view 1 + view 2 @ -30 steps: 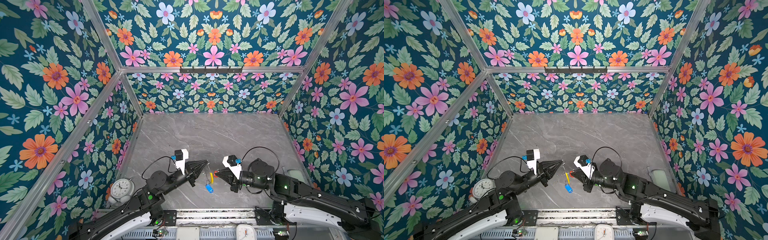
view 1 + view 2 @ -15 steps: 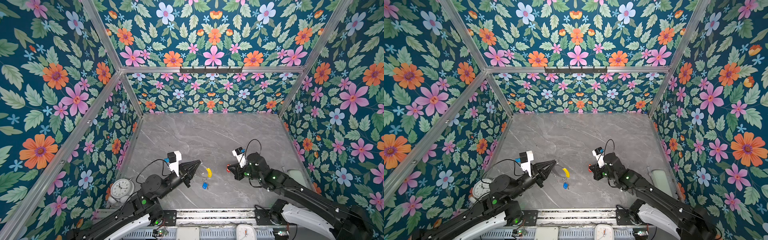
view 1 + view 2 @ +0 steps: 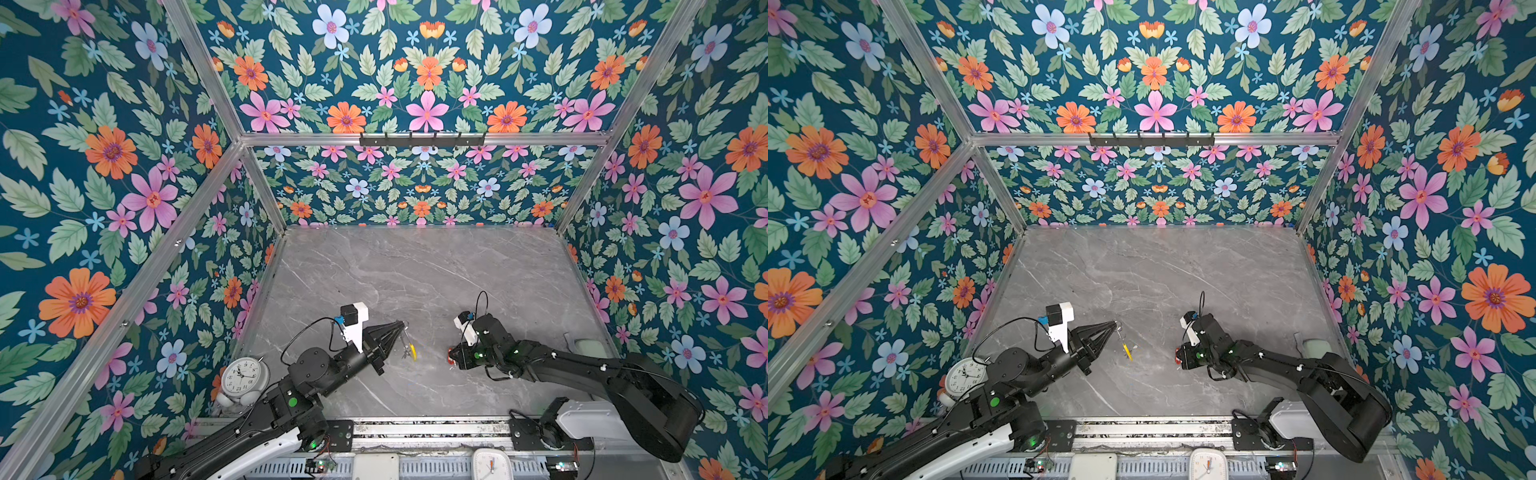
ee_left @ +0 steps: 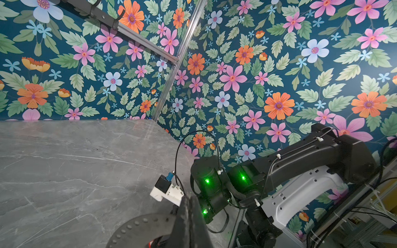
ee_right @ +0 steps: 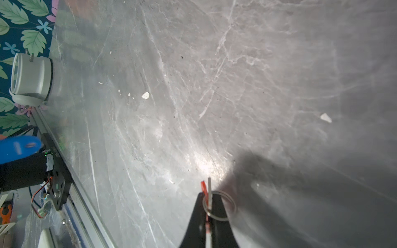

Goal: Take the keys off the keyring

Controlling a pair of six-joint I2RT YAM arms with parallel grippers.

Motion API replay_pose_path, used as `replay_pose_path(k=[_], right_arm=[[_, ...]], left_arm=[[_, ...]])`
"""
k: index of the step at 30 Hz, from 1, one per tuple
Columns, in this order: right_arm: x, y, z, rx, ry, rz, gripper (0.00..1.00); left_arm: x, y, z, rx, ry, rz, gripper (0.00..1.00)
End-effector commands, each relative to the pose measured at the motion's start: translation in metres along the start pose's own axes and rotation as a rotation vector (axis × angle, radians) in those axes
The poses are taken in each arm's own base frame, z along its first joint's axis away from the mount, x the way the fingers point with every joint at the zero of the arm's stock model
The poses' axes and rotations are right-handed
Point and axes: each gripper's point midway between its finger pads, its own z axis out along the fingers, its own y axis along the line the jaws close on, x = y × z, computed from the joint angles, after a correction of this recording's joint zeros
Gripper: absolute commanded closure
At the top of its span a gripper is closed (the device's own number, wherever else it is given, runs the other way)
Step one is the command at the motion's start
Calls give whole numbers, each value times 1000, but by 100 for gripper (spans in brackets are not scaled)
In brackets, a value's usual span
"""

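The left gripper (image 3: 400,325) reaches in over the counter (image 3: 415,266) from its front left corner. Its fingers are pressed together on the wire of the keyring (image 3: 411,351), which hangs from the tip clear of the surface, just left of the middle and near the front edge, with the yellow-sleeved section lowest in both top views. Something small and grey hangs beside the sleeve, too small to tell apart. The right gripper (image 3: 452,358) sits well apart from the hoop, just right of the middle. In the right wrist view its fingers (image 5: 194,214) pinch the red-tagged key (image 5: 203,186) low over the counter, with the small split ring (image 5: 228,201) looped around them. A blue tag (image 5: 19,148) shows only as a blur in that view, and I cannot tell what it hangs from. An alarm clock (image 3: 243,376) stands in the front left corner.
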Motion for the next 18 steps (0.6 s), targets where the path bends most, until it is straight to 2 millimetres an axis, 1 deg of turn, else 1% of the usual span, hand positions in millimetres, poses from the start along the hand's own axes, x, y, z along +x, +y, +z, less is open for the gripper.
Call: replay_pose_path(k=[1, 4, 7, 11, 13, 15, 18], right_arm=[[-8, 2, 5, -7, -28, 15, 100], [-4, -5, 8, 18, -16, 34, 91], [-3, -10, 10, 44, -10, 49, 73], [-6, -12, 6, 59, -31, 51, 58], [-10, -9, 0, 60, -47, 43, 53], [-16, -2, -9, 45, -78, 25, 51], [-32, 19, -36, -10, -161, -26, 49]], left_arm=[[-10, -6, 0, 26, -40, -4, 100], [-11, -6, 0, 27, -43, -5, 100], [-10, -6, 0, 26, -40, -8, 100], [-8, -6, 0, 27, -34, -11, 100], [-8, -6, 0, 25, -32, -12, 100], [-8, -5, 0, 22, -32, -12, 100], [-8, -5, 0, 19, -31, -15, 100]])
